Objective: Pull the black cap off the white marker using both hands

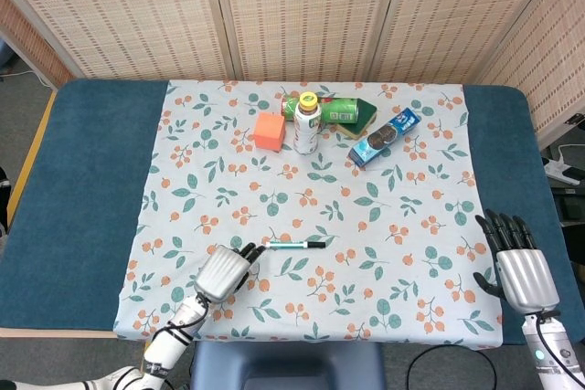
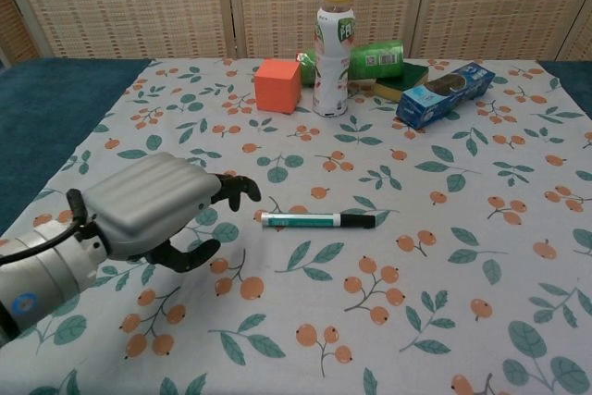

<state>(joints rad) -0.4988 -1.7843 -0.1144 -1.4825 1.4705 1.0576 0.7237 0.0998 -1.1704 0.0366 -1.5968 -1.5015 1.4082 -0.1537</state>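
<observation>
The left hand (image 2: pixel 162 205) hovers low over the floral cloth (image 1: pixel 384 271) on the table (image 1: pixel 82 180), back plate up, fingers loosely curled and apart, holding nothing; its fingertips (image 2: pixel 242 190) sit just beside the marker's left end without touching. The right hand (image 1: pixel 519 262) hovers above the table's right front edge, fingers spread upward, empty. The white marker (image 2: pixel 303 220) lies flat near the cloth's centre, long axis running left to right, its black cap (image 2: pixel 359 221) pointing right. Its barrel is white with a green label band.
</observation>
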